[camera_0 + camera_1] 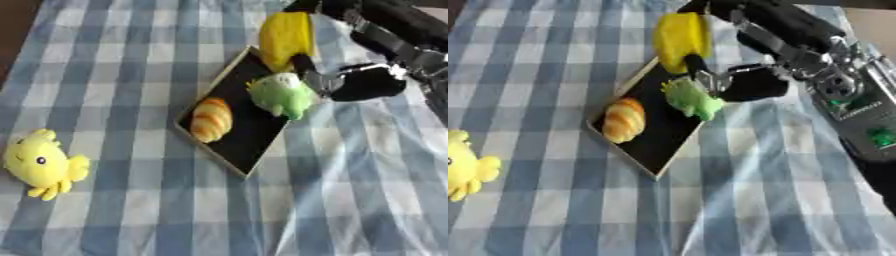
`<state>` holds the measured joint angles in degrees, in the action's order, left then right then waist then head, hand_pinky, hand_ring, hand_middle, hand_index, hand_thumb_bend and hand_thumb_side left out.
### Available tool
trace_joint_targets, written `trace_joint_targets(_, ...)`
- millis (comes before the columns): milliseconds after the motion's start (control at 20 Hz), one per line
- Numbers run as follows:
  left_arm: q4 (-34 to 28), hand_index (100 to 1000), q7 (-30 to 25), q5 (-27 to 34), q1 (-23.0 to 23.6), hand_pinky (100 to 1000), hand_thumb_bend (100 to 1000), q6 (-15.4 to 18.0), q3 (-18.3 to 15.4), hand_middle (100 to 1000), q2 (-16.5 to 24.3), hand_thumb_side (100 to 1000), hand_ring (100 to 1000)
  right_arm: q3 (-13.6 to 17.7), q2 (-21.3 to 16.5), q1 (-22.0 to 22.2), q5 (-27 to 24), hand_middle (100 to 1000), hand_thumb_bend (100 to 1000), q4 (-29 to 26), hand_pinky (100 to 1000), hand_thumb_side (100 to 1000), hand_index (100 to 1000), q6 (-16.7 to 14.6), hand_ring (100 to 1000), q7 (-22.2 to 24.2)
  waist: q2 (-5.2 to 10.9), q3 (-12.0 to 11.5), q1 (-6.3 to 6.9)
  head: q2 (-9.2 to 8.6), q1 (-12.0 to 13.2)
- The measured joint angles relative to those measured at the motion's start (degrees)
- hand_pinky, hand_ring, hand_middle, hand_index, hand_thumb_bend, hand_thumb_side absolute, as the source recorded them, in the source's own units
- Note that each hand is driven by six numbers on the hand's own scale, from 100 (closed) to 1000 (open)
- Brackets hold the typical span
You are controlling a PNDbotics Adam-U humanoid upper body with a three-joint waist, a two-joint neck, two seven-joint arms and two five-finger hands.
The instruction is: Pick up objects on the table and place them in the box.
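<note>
My right hand is pinching a yellow object over the black box; a croissant is lying inside it; a yellow plush is sitting well apart.

Croissant in box, green toy.

two plush toys – one box, one croissant

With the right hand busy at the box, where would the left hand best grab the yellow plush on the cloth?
Probably round the yellow plush's round body, coming down from above. It lies flat on the checked cloth near the left edge, well clear of the box, with nothing touching it. The small stubby limbs at its lower edge look too short to hold. The right hand is over the box.
</note>
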<state>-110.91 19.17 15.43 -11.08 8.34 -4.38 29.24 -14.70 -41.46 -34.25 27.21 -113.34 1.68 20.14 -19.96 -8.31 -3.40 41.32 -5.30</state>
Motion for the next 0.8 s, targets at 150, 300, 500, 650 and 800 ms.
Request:
trace_joint_targets(150,-0.3,810,-0.1,-0.6,0.0,712,225,-0.1,0.1,694,0.0,731,844,-0.9,-0.1,-0.6,0.0,766,100,0.0,908,320,824,0.8,914,1.3,0.0,-0.1,0.0,0.0,-0.1)
trace_joint_targets(300,-0.4,810,-0.2,-0.7,0.0,712,226,-0.2,0.4,694,0.0,733,844,-3.2,0.4,-1.4,1.9,728,100,-0.1,907,245,785,1.7,880,3.5,0.0,-0.3,0.0,-0.01,-0.4)
trace_joint_targets(500,-0.4,810,-0.4,-0.6,-0.1,711,225,-0.3,0.5,694,0.0,737,844,-7.4,1.6,-1.9,7.0,735,100,0.5,907,273,791,2.6,877,6.6,0.0,-0.8,0.0,-0.01,-0.8)
trace_joint_targets(650,-0.3,810,-0.5,-0.5,-0.1,711,225,-0.4,0.7,694,-0.1,740,845,-10.1,3.3,-2.1,10.6,743,100,3.3,907,301,799,2.2,878,7.3,0.0,-1.0,-0.02,-0.01,-1.0)
trace_joint_targets(800,-0.3,810,-0.6,-0.4,-0.1,711,225,-0.5,0.7,694,-0.6,742,845,-12.0,5.2,-2.6,13.4,753,100,7.0,907,309,809,1.6,882,6.8,0.0,-1.1,-0.02,-0.01,-1.2)
